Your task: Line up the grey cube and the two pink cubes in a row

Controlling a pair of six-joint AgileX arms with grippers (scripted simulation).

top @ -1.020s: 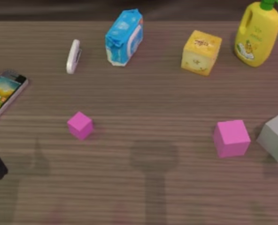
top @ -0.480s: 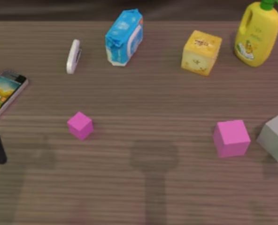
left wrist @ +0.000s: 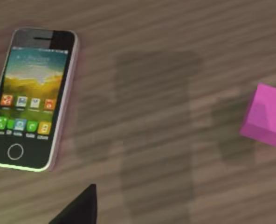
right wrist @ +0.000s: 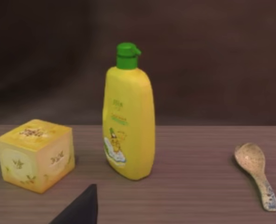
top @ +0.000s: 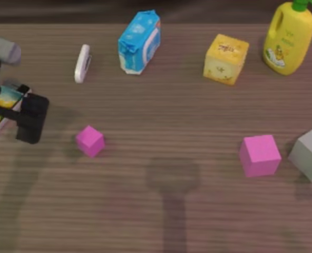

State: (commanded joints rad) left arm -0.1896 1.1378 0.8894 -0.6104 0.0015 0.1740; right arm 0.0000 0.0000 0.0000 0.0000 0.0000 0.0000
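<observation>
Left gripper (top: 32, 120) over the table's (top: 161, 113) left edge, above and partly covering the smartphone (top: 3, 105), a short way left of the small pink cube (top: 89, 140) and apart from it. Finger spread: cannot tell from the top view, and the left wrist view shows only one dark finger tip (left wrist: 79, 210) at its lower border. Nothing gripped, as far as visible.

Small pink cube in the left half of the table, about midway down the visible table, alone on bare wood. In the left wrist view, same small pink cube (left wrist: 266, 114) near the phone (left wrist: 28, 98), which lies flat with screen lit, well apart from the cube.

Larger pink cube (top: 260, 155) toward the right side, roughly level with the small one. Grey cube (top: 309, 153) just beside it at the table's right edge, a narrow gap between the two, turned at an angle. Wide stretch of open wood between the small cube and this pair.

Along the back edge, left to right: white thermometer-like device (top: 82, 63), blue wipes pack (top: 139, 42), yellow printed box (top: 225, 59), yellow lotion bottle (top: 289, 37) with green cap at the back right corner.

Right gripper out of the top view; finger state cannot tell. Right wrist view: yellow box (right wrist: 35, 154), bottle (right wrist: 127, 116) upright beside it, and a speckled spoon (right wrist: 257, 172) lying on the wood, well apart from the bottle.
</observation>
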